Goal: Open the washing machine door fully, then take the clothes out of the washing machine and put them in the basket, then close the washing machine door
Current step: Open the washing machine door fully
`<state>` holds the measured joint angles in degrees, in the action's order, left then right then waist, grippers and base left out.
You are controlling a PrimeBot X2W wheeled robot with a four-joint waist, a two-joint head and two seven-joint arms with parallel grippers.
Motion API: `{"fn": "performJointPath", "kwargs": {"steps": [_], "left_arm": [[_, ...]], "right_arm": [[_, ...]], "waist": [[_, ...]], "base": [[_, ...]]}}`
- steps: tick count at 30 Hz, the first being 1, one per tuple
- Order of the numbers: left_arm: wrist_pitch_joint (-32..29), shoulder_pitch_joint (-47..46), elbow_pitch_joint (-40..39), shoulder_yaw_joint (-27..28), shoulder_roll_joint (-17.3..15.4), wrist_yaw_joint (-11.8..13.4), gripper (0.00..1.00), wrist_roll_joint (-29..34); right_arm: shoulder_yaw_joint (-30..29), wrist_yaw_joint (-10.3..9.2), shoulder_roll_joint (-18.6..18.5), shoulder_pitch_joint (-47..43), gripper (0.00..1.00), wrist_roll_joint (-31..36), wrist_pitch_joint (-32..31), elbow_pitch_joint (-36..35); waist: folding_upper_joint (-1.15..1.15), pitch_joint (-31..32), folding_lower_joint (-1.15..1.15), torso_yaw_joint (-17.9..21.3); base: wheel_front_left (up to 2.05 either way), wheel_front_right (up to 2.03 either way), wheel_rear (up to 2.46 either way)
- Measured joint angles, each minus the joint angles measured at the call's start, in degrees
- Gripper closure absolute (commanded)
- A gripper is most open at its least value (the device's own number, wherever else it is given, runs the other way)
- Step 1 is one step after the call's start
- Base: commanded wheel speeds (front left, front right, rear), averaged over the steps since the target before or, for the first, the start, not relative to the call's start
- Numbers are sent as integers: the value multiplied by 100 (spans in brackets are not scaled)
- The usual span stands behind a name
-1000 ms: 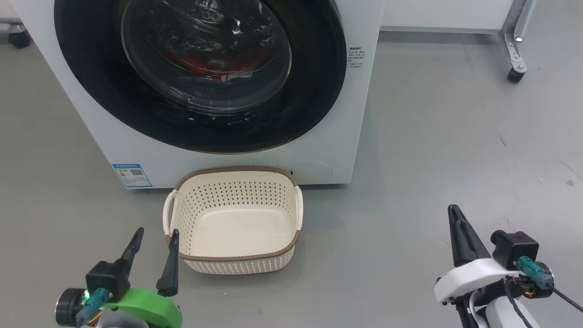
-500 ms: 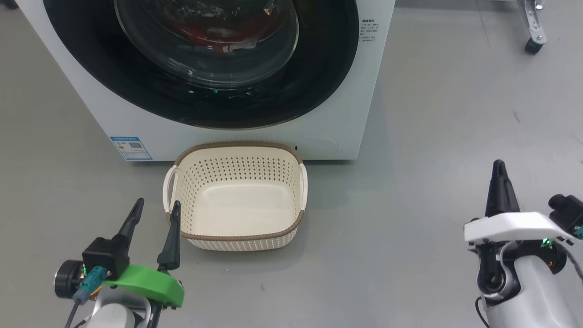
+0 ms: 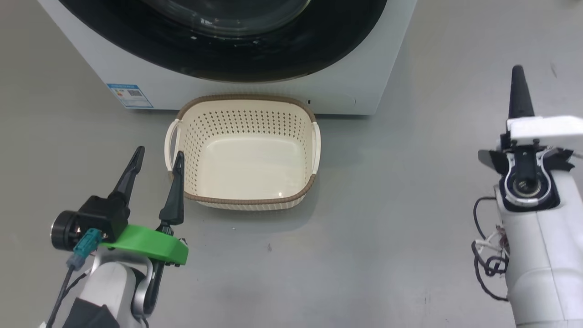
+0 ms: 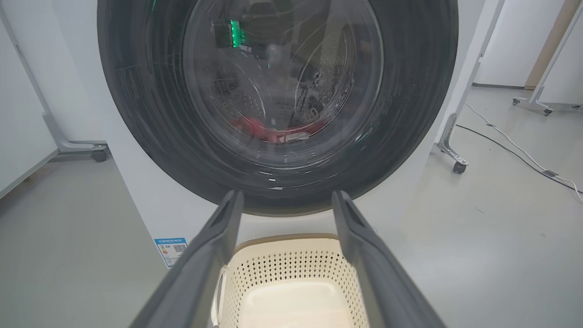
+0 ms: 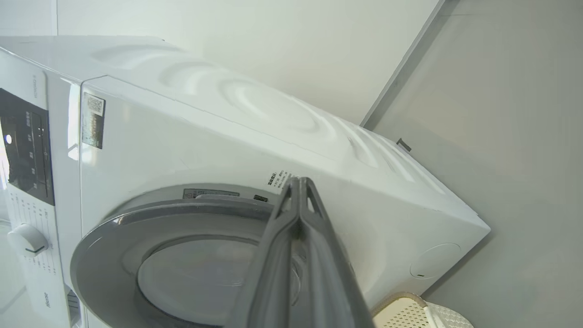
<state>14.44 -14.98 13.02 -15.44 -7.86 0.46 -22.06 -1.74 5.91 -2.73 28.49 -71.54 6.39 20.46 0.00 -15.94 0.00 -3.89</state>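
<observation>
So far: no step of the task looks done; opening, unloading and closing are all left.
Washing machine door (image 4: 278, 91): looks seated flat against the front of the washing machine (image 5: 205, 136), so I judge it shut. The first step has not yet begun.
Clothes (image 4: 268, 132): a red heap low in the drum, seen through the door's glass bowl. All of it is inside the machine.
Basket (image 3: 246, 125): upright on the floor (image 3: 387, 205), just in front of the machine's base and below the door. There is nothing in it.
Left end effector (image 3: 160, 151): fingers spread wide with nothing between them. In the head view it sits at the basket's near left corner, one finger crossing the rim there, and I cannot tell whether it touches. Its wrist view looks straight at the door, with the basket low between the fingers.
Right end effector (image 3: 517, 73): fingers pressed together, holding nothing. It is out to the right, well apart from the basket and off the machine. Its wrist view has the tips pointing towards the machine's front beside the door's edge.
Blue sticker (image 3: 130, 94): on the machine's lower left front, left of the basket.
Step in hand: probably the approach to the door, most likely by the right arm.
Left to do: swing the door fully open, lift the red garments into the basket, then shut the door.
</observation>
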Motion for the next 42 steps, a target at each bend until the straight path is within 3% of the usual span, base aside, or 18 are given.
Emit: {"fn": "performJointPath", "kwargs": {"steps": [9, 22, 42], "left_arm": [[1, -514, -188, -19, 154, -80, 0, 8], [1, -1037, -204, -104, 328, -271, 0, 58], [1, -1299, 46, -137, 513, -430, 0, 200]], "right_arm": [[-115, -64, -47, 1144, 100, -555, -597, 123], [-48, -359, -339, 2607, 100, -714, -1504, 378], [137, -550, -759, 3832, 100, -960, -2474, 1129]], "waist": [[0, -635, 0, -210], [0, -1414, 1, -609], [0, -1774, 0, -1098]], "base": [[0, 0, 0], [0, 0, 0], [0, 0, 0]]}}
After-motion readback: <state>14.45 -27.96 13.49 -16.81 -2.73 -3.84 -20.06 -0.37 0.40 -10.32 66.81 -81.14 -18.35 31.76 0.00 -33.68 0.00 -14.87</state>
